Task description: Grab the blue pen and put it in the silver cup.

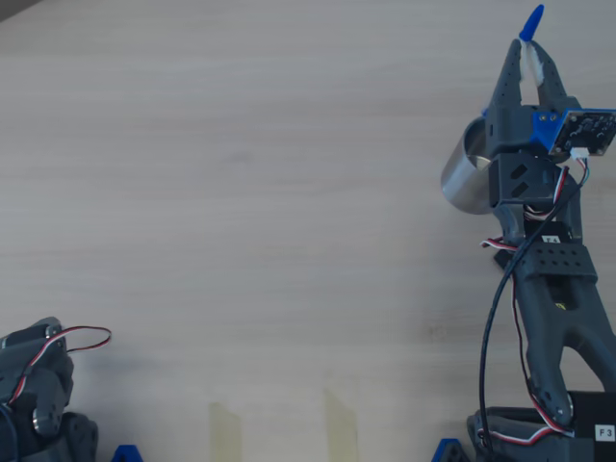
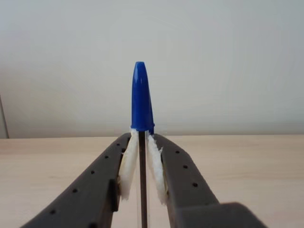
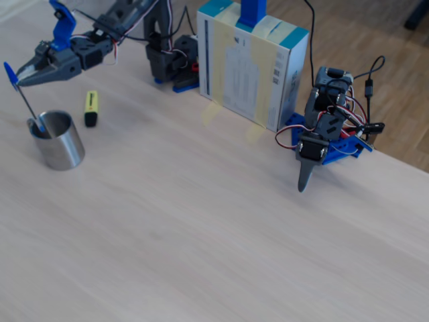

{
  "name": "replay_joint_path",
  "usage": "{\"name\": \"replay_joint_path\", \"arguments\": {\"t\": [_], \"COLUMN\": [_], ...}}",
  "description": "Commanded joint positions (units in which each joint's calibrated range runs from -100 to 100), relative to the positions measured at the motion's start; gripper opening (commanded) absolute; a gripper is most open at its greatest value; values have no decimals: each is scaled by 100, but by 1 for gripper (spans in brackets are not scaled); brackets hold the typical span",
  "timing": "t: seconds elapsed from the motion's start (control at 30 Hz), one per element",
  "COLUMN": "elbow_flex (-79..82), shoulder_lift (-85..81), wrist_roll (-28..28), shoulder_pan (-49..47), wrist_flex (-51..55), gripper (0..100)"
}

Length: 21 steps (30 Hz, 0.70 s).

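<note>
The jaws are clamped on the blue pen point(image 2: 142, 102) just under its cap, the white padding on the fingers point(image 2: 128, 166) pressed to either side of the clear barrel in the wrist view; the cap stands clear above the fingertips against a plain pale wall. In the fixed view the gripper point(image 3: 19, 81) hangs near the far left edge of the desk point(image 3: 221, 221), and the pen slants down from it with its lower end inside the mouth of the silver cup point(image 3: 58, 142); whether the tip touches the cup's floor or wall cannot be told. The cup stands upright on the desk, below and a little right of the gripper in that view; in the overhead view the cup point(image 1: 464, 173) shows only partly, at the left of the arm, with the pen's cap point(image 1: 531, 23) pointing toward the top edge of the picture.

A yellow highlighter point(image 3: 91, 108) lies flat just beyond the cup in the fixed view, near but not touching it; a cardboard box point(image 3: 251, 67) stands farther along the back edge, with a second, folded arm point(image 3: 325, 127) beside it at the desk's right edge. The broad middle and near side of the desk lie bare wood; in the overhead view two strips of tape point(image 1: 337, 423) sit near the bottom edge.
</note>
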Motion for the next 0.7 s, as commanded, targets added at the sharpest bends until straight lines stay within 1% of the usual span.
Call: {"name": "replay_joint_path", "arguments": {"t": [0.0, 0.47, 0.67], "elbow_flex": [-218, -200, 127], "shoulder_lift": [23, 355, 355], "wrist_roll": [37, 37, 32], "shoulder_pan": [28, 150, 159], "wrist_flex": [-68, -25, -68], "gripper": [2, 2, 2]}}
